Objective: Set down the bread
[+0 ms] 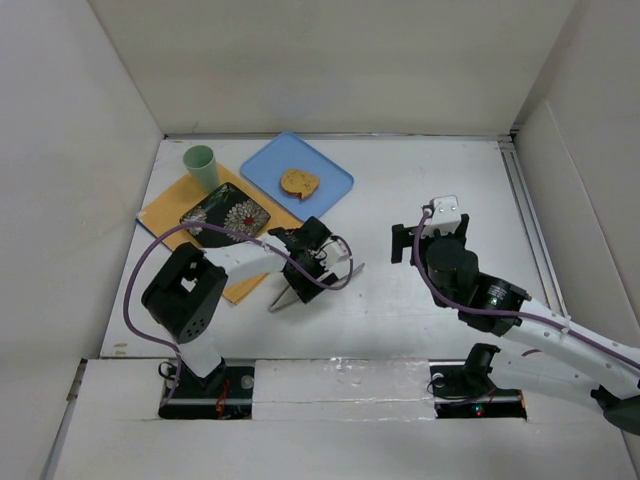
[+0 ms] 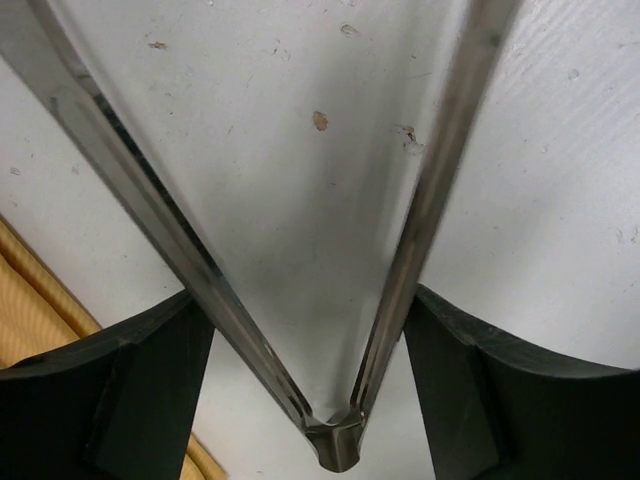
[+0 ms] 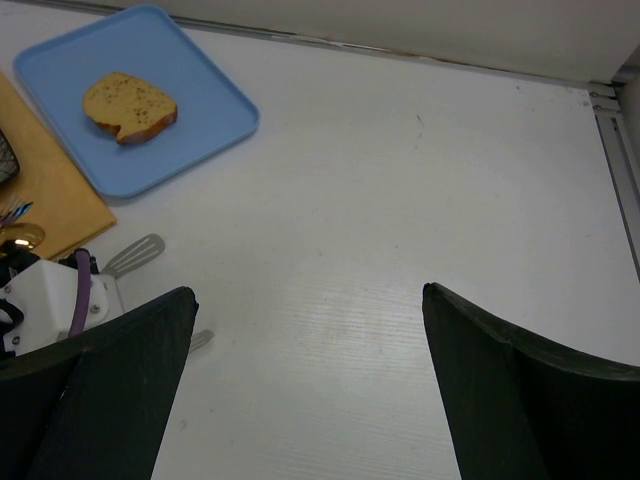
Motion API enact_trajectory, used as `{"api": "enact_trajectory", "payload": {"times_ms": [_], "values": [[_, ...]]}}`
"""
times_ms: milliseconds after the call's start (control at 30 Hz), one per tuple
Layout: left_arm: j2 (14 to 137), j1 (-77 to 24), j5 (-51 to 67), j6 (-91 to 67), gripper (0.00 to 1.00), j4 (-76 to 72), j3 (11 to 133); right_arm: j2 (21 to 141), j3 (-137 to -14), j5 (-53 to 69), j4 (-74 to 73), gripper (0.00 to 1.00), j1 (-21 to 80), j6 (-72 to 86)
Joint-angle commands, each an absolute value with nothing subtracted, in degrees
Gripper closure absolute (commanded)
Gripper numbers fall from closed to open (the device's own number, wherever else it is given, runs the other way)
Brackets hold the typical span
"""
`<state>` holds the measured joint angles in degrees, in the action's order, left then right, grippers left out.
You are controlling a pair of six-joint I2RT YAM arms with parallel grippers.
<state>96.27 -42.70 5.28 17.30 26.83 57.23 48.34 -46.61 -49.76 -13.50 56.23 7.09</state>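
In the left wrist view the 2 arms of the tongs (image 2: 432, 200) run off the top edge, their tips unseen. From above, the left gripper (image 1: 302, 272) covers the tongs' middle and a cable (image 1: 200, 228) crosses the patterned plate (image 1: 240, 212). The right arm (image 1: 590, 350) is cut by the right edge.

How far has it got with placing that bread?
Early, I'd guess: the bread lies on the blue tray and the flowered plate is bare. In hand: the left gripper holds metal tongs between its fingers. Left: grab the bread with them and set it down. The right gripper hangs open, empty.
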Motion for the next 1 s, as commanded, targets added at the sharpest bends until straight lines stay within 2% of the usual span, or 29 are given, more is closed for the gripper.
{"api": "enact_trajectory", "payload": {"times_ms": [0, 67, 133, 333, 600, 967], "values": [[97.2, -43.0, 3.7, 16.9, 0.32, 29.1, 58.0, 47.6, -47.5, -50.9, -12.7, 0.0, 55.8, 7.0], [97.6, -43.0, 2.3, 16.4, 0.45, 29.8, 59.8, 47.7, -47.5, -50.8, -12.7, 0.0, 55.8, 7.0], [98.0, -43.0, 1.6, 15.6, 0.49, 31.0, 61.2, 47.8, -47.5, -50.8, -12.6, 0.0, 55.8, 7.0], [98.9, -46.1, 0.6, 14.8, 0.49, 32.6, 63.5, 48.2, -47.5, -50.9, -12.6, 0.0, 55.8, 7.0], [99.6, -47.4, 0.5, 10.6, 0.48, 39.0, 72.8, 48.5, -47.6, -50.7, -12.6, 0.0, 55.8, 7.0], [94.3, -47.4, -2.9, 8.4, 0.54, 40.1, 76.6, 48.9, -47.8, -50.6, -12.5, 0.0, 55.8, 7.0]]}}
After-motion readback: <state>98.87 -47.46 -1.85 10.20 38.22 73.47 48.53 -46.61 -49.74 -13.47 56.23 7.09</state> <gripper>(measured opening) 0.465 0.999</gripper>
